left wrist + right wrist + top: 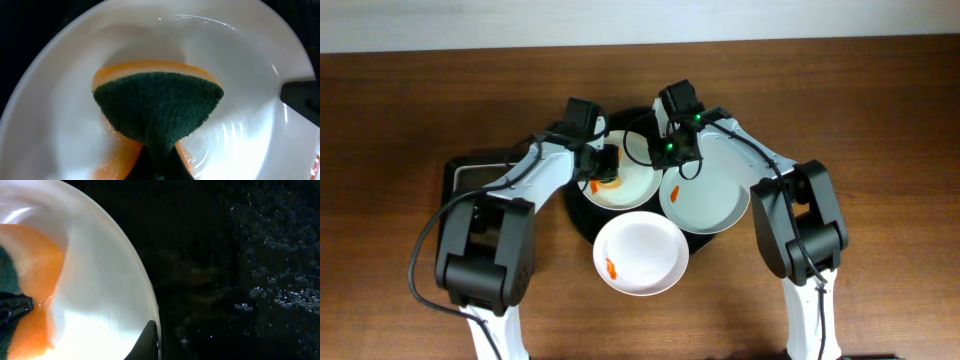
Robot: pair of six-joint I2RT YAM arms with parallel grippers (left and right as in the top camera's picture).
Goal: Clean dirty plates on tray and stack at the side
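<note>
Three white plates lie on the round black tray [579, 218]. The back left plate [635, 183] holds an orange smear. My left gripper [605, 162] is shut on a green and orange sponge [160, 105] and presses it onto this plate [60, 115]. My right gripper [669, 150] is shut on the same plate's rim [142, 295], with one finger [151, 341] inside it. The right plate [710, 195] shows a small orange smear. The front plate [645, 250] has a small orange smear [610, 268].
A smaller rectangular black tray [470, 175] lies at the left, partly under my left arm. The brown wooden table [880, 120] surrounds the trays. The wet black tray surface [240, 255] fills the right wrist view beside the plate.
</note>
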